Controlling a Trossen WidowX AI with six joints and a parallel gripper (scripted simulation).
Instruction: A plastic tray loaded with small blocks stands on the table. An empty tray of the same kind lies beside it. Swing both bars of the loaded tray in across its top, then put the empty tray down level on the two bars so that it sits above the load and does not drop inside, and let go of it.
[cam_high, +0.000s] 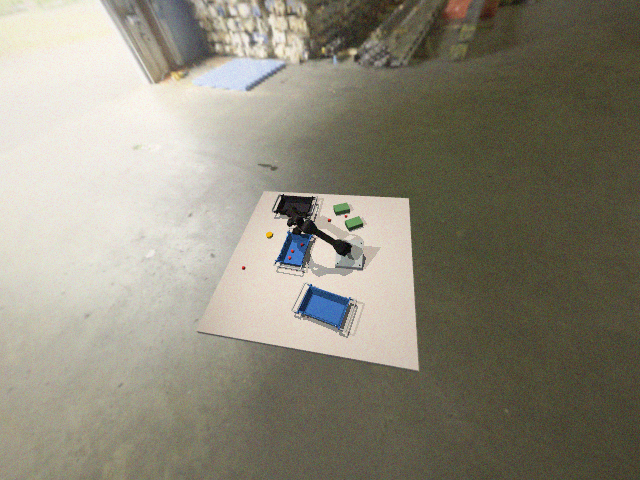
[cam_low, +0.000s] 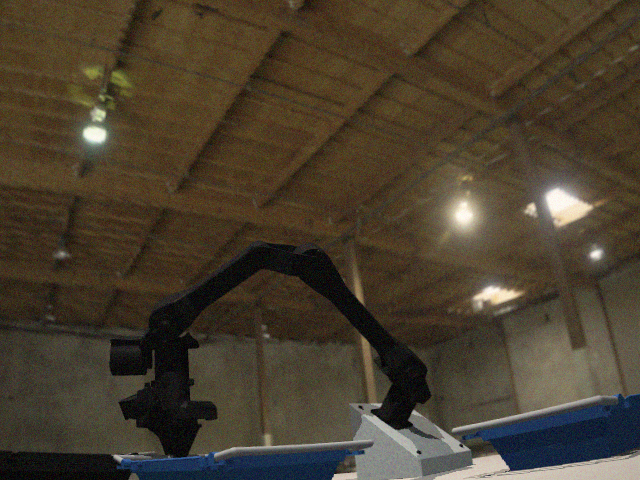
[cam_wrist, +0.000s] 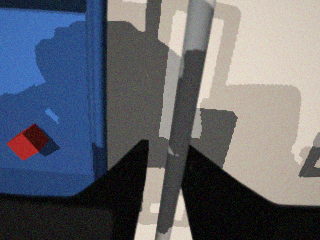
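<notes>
The loaded blue tray (cam_high: 306, 254) (cam_low: 268, 467) (cam_wrist: 97, 75) holds a few small red blocks (cam_high: 292, 251) (cam_wrist: 25, 145). Its near bar (cam_low: 289, 447) is swung out over one end. Its far bar (cam_wrist: 180, 115) stands out beyond the other end. My gripper (cam_high: 296, 231) (cam_low: 178, 455) (cam_wrist: 163, 148) points down at that far end, fingers part-way open. The bar passes between the fingertips, close to the right finger, with a gap at the left one. The empty blue tray (cam_high: 326, 305) (cam_low: 558, 436) lies apart, nearer the top camera, with both bars swung out.
A black tray (cam_high: 296, 205) (cam_low: 51, 467) with wire bars stands just beyond the arm. Two green blocks (cam_high: 341, 208) (cam_high: 354, 223), a yellow disc (cam_high: 269, 235) and loose red blocks (cam_high: 243, 268) (cam_high: 329, 220) lie on the table. The grey arm base (cam_high: 349, 260) (cam_low: 392, 454) stands beside the loaded tray.
</notes>
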